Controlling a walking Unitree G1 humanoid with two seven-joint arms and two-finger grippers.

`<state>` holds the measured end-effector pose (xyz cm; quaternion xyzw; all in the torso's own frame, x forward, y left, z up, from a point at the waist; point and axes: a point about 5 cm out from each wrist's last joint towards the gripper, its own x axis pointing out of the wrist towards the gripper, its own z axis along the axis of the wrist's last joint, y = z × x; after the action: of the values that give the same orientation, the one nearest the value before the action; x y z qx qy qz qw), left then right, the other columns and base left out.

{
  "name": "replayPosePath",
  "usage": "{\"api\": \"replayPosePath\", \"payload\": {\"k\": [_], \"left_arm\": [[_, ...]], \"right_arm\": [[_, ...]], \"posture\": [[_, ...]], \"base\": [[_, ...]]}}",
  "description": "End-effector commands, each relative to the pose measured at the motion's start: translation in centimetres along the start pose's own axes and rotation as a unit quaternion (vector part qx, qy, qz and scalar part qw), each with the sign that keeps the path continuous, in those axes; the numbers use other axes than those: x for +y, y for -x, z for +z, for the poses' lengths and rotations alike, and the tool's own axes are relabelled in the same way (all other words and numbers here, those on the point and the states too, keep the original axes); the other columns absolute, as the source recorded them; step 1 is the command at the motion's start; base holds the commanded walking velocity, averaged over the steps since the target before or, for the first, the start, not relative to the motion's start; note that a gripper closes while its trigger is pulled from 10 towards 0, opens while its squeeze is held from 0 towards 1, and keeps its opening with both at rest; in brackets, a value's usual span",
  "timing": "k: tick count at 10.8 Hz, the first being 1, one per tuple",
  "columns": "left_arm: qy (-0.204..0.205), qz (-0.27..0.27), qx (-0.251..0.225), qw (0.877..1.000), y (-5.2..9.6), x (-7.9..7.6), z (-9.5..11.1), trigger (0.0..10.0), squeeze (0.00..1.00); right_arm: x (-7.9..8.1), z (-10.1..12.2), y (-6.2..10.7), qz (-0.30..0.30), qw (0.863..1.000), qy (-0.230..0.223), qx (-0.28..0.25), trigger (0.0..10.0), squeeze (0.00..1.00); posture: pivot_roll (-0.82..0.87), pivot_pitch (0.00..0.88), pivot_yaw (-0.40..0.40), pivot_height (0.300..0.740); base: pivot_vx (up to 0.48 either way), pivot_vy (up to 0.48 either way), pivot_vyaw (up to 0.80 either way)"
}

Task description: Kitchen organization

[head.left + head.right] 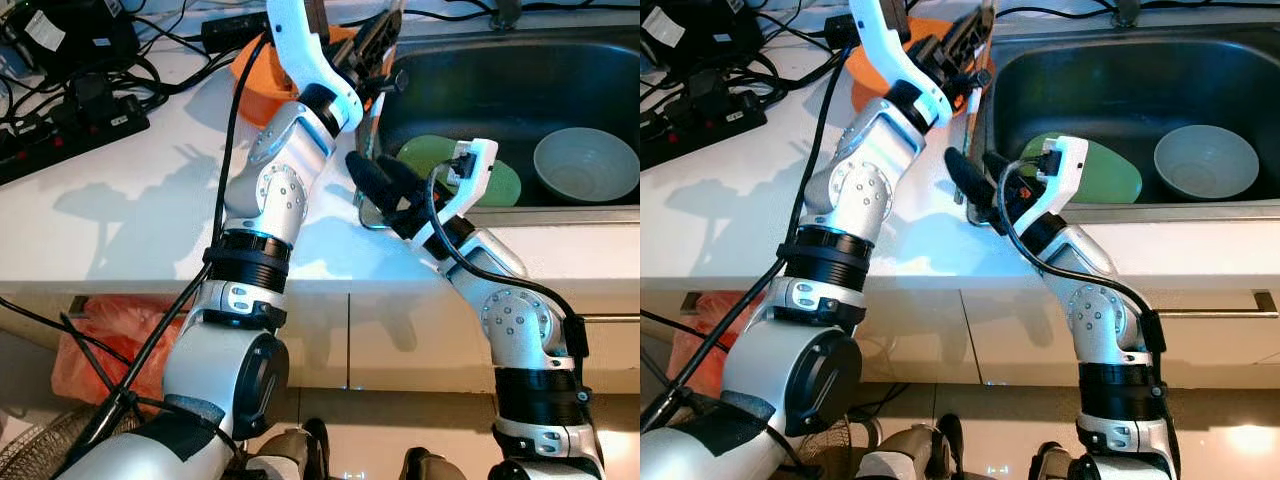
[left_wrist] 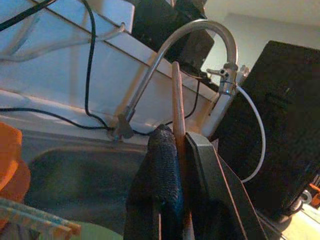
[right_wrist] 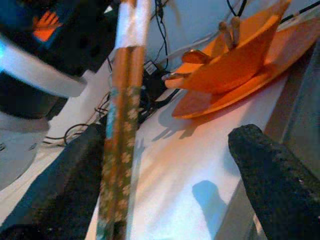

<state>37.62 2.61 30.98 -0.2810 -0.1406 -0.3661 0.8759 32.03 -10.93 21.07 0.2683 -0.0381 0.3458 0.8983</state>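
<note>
White counter (image 1: 120, 220) carries a black power strip (image 1: 70, 135) at ten o'clock and an orange dish (image 1: 255, 85) near twelve. Beside the dish, the left gripper (image 1: 375, 55) is clamped on wooden chopsticks (image 2: 176, 100) at the sink (image 1: 500, 90) rim. Below, the right gripper (image 1: 385, 185) stands spread, fingers apart around the chopsticks' patterned ends. At three o'clock lie a green plate (image 1: 425, 155) and a pale bowl (image 1: 585, 165).

Left hand (image 1: 962, 45) gripping chopsticks (image 1: 977, 75)

bowl (image 1: 587, 163) in sink (image 1: 480, 85), plate (image 1: 428, 155) left
</note>
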Motion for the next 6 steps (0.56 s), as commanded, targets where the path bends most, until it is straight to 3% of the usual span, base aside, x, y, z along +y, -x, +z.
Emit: {"api": "replayPosePath", "payload": {"k": [1, 6], "left_arm": [[0.03, -0.01, 0.009, 0.999, 0.04, -1.25, -1.49, 0.0, 0.0], [0.04, -0.016, 0.025, 0.999, 0.43, -2.24, -2.22, 0.0, 0.0]], "right_arm": [[0.24, 0.24, -0.37, 0.011, 1.0, -0.001, -0.009, 0.0, 0.0], [-0.47, 0.07, -0.41, -0.002, 1.0, -0.001, -0.008, 0.0, 0.0]], "posture": [[0.02, 0.188, 0.142, 0.74], [0.02, 0.186, 0.139, 0.74]], "base": [[0.0, 0.0, 0.0], [0.0, 0.0, 0.0]]}}
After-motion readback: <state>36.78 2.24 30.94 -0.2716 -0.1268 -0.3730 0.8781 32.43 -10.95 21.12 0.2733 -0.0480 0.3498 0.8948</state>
